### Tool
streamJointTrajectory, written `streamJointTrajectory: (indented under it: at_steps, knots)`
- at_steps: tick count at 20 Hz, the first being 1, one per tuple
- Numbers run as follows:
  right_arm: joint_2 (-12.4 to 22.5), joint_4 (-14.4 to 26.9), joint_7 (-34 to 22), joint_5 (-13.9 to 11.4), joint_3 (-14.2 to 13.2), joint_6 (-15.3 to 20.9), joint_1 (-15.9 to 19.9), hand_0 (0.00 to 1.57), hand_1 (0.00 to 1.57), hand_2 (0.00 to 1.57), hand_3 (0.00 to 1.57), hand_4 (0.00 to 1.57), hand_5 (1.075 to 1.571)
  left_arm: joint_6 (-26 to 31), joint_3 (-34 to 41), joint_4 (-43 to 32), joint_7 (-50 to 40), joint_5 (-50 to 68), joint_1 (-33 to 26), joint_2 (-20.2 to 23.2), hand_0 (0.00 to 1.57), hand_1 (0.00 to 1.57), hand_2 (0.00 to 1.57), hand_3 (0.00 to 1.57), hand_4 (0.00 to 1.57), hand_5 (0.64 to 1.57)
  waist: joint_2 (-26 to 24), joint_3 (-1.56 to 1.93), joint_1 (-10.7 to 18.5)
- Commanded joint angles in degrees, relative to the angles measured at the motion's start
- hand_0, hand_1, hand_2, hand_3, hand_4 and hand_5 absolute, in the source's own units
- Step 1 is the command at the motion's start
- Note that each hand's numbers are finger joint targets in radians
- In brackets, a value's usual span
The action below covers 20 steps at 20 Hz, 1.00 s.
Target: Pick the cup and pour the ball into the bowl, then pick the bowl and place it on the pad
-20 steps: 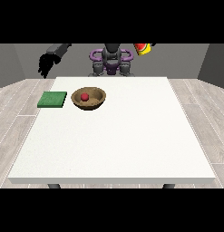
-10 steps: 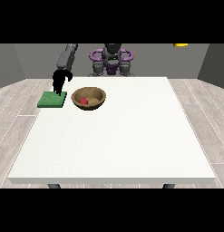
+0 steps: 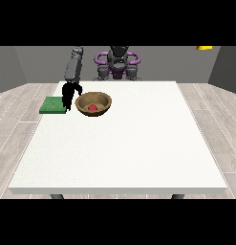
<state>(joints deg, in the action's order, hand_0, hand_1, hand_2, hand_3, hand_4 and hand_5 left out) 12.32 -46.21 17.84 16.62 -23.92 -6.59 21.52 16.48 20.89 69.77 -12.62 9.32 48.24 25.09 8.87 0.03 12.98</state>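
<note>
A brown wooden bowl (image 3: pixel 93 103) stands at the table's far left with a red ball (image 3: pixel 93 108) inside it. Just to its left lies the flat green pad (image 3: pixel 53 105). The hand at the view's left (image 3: pixel 68 95) hangs from its grey arm between pad and bowl, fingers pointing down and spread, close to the bowl's left rim and holding nothing. A small yellow thing (image 3: pixel 204 48), possibly the cup, shows at the top right, far from the table. The hand at the view's right is out of sight.
The white table (image 3: pixel 134 143) stretches wide towards the camera and to the right. The robot's torso (image 3: pixel 117 64) stands behind the far edge. Wooden floor surrounds the table.
The hand at the view's left swung in from high at the far left and came down between pad and bowl. The yellow thing moved right along the top.
</note>
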Motion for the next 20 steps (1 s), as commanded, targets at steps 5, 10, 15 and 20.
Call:
streamJointTrajectory:
  at_steps: [5,10,15,20]
  knots:
    - [0.6,9.1,7.2,-1.2,1.0,-2.4,3.8,0.0,0.0,0.0,0.0,0.51,1.552,2.4,2.6,3.3,3.0,2.7,-5.4,3.7,0.0,0.0,0.0,0.0,1.02,1.538,4.3,0.01,-1.7]
    - [1.6,13.2,10.2,-0.8,-0.3,-0.9,8.0,0.0,0.0,0.0,0.0,0.47,1.548,0.5,2.1,7.5,-0.7,3.9,-2.7,4.7,0.0,0.0,0.0,0.0,1.01,1.539,6.9,0.05,-1.1]
    - [-0.6,14.7,12.3,-1.9,1.2,0.7,8.9,0.0,0.0,0.0,0.0,0.43,1.546,3.8,4.1,7.3,-2.3,8.1,-2.8,7.6,0.0,0.0,0.0,0.0,1.02,1.538,7.1,0.03,-0.2]
    - [-2.8,14.9,7.7,-2.0,2.3,5.6,12.6,0.0,0.0,0.0,0.0,0.47,1.547,3.8,4.1,6.3,-3.3,8.7,-4.9,7.9,0.0,0.0,0.0,0.0,1.02,1.545,3.0,0.0,-0.7]
